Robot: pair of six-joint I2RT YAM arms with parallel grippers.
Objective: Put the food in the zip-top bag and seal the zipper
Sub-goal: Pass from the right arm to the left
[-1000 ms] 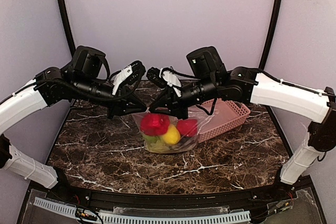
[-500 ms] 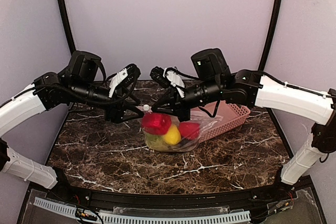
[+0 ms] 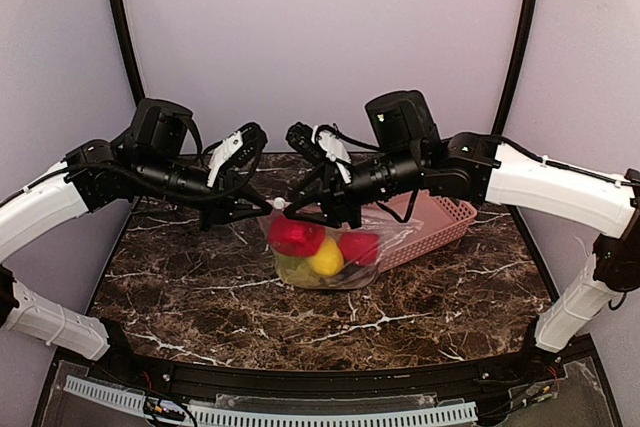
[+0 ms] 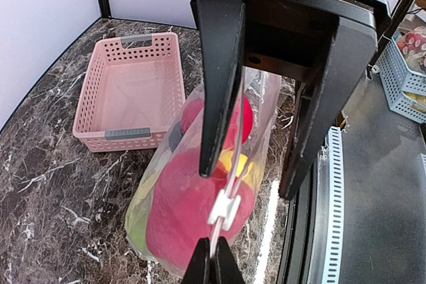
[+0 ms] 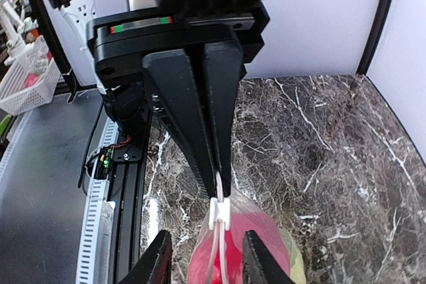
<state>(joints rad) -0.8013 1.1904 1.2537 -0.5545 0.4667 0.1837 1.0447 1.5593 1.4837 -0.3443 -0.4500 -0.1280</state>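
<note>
The zip-top bag (image 3: pixel 362 269) stands on the marble table with the food inside: a red pepper (image 3: pixel 295 235), a yellow piece (image 3: pixel 326 259), a red piece (image 3: pixel 358 245) and some green. My left gripper (image 4: pixel 213 257) is shut on the end of the zipper (image 4: pixel 233 155), just behind its white slider (image 4: pixel 223 210). My right gripper (image 5: pixel 208 257) faces it, open. Its fingers stand one on each side of the zipper strip, a little behind the slider (image 5: pixel 219 213), with gaps on both sides. From above, both grippers, the left (image 3: pixel 268 207) and the right (image 3: pixel 305 212), meet over the bag's top left corner.
A pink lattice basket (image 3: pixel 440 217) sits empty just right of and behind the bag, touching it. Purple walls close in the back and sides. A black rail (image 3: pixel 300 377) runs along the table's near edge.
My left gripper shut on the zipper's end. My right gripper let go of the strip and now stands open around it.
</note>
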